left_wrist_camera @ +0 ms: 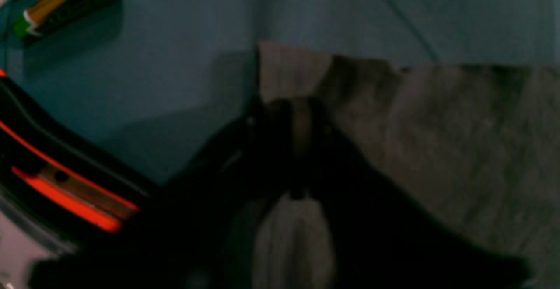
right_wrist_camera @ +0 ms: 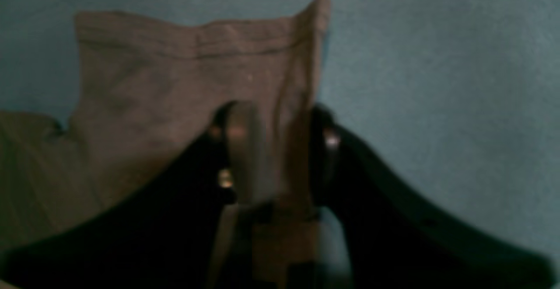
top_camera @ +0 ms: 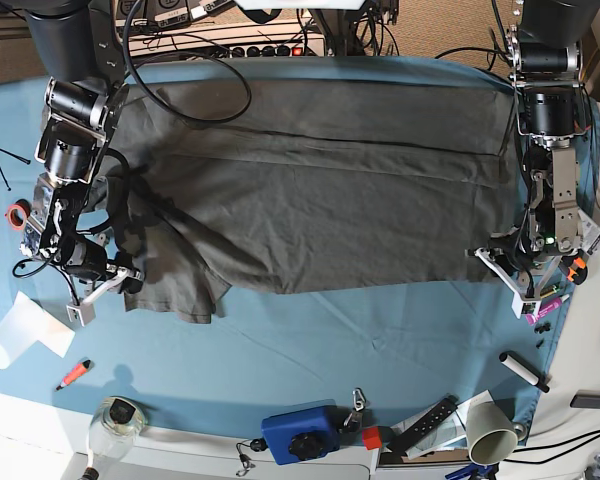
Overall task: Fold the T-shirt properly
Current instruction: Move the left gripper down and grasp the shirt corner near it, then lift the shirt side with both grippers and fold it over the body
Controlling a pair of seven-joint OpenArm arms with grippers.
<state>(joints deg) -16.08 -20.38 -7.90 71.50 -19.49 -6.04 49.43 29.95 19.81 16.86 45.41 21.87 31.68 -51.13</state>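
The dark grey T-shirt [top_camera: 310,190] lies spread wide across the blue-teal table cloth [top_camera: 310,340], wrinkled and bunched at the base view's left. My right gripper [top_camera: 130,278] is at that left end, closing on a sleeve. In the right wrist view the sleeve fabric [right_wrist_camera: 183,70] runs between the fingers of the gripper [right_wrist_camera: 271,149]. My left gripper [top_camera: 502,262] is at the shirt's lower right corner. In the left wrist view the gripper [left_wrist_camera: 297,123] is closing on the shirt's edge [left_wrist_camera: 459,140], with a strip of cloth between the fingers.
A blue box [top_camera: 300,432], a white cup [top_camera: 492,432] and a black marker [top_camera: 523,370] lie along the front. A red marker [top_camera: 73,374], white paper [top_camera: 20,335] and a red tape roll [top_camera: 18,212] are at the left. Cables and power strips [top_camera: 240,35] run along the back.
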